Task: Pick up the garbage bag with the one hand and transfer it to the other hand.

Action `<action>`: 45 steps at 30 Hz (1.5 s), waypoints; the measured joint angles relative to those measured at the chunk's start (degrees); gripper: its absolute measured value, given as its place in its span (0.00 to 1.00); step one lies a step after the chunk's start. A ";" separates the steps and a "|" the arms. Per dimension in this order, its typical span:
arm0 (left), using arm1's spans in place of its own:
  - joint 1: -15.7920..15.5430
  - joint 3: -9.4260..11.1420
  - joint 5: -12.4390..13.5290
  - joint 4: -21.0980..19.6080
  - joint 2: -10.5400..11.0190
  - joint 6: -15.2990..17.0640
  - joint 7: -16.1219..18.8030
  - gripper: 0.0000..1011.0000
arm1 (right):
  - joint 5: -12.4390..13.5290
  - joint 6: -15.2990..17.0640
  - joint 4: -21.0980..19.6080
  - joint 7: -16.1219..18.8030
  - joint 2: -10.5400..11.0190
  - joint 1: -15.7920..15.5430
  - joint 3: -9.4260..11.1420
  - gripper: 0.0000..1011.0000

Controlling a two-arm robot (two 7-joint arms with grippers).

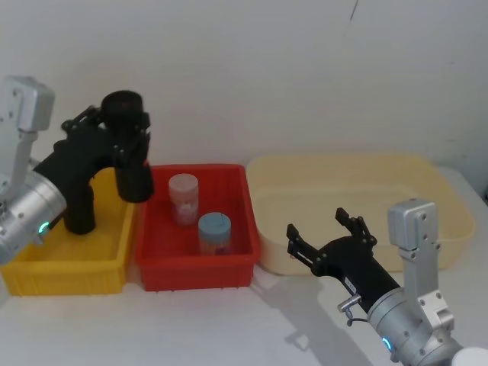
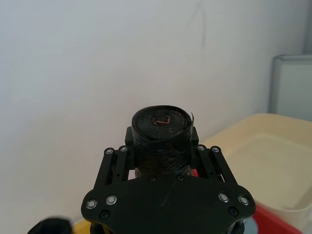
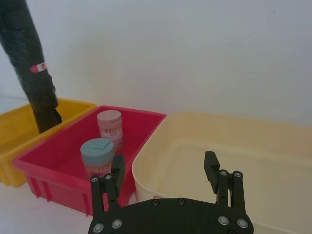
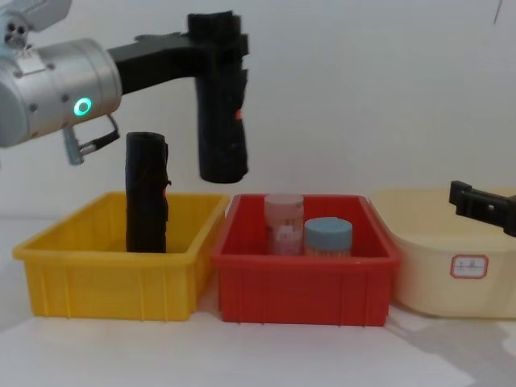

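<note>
The garbage bag (image 1: 134,174), a tall black roll with a small red mark on its side, hangs upright in the air over the seam between the yellow bin (image 1: 69,267) and the red bin (image 1: 194,268). My left gripper (image 1: 124,126), on the wrist with the green light, is shut on its upper part. In the chest view the garbage bag (image 4: 222,137) has its lower end above the bin rims, gripped by the left gripper (image 4: 218,52). My right gripper (image 1: 316,223) stands open and empty in front of the cream tub (image 1: 427,183), well to the right of the bag.
A second black roll (image 4: 146,193) with a loose flap stands in the yellow bin. The red bin holds a pink jar (image 1: 183,198) and a blue-lidded jar (image 1: 214,232). A white wall rises close behind the bins.
</note>
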 joint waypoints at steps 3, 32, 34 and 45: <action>-0.99 0.63 -0.39 0.45 -0.25 0.22 -1.47 0.55 | 0.00 0.00 0.00 0.00 0.00 0.00 0.00 0.99; -16.78 9.89 -4.53 25.89 -10.80 -2.76 -18.85 0.55 | 0.00 0.00 0.00 0.00 0.00 0.00 0.00 0.99; -17.40 10.25 -4.70 27.04 -11.26 -3.10 -19.59 0.55 | 0.00 0.00 0.00 0.00 0.00 0.00 0.00 0.99; -19.41 11.58 -5.44 30.40 -12.65 -4.13 -21.89 0.55 | 0.00 0.00 0.00 0.00 -0.02 0.00 0.01 0.99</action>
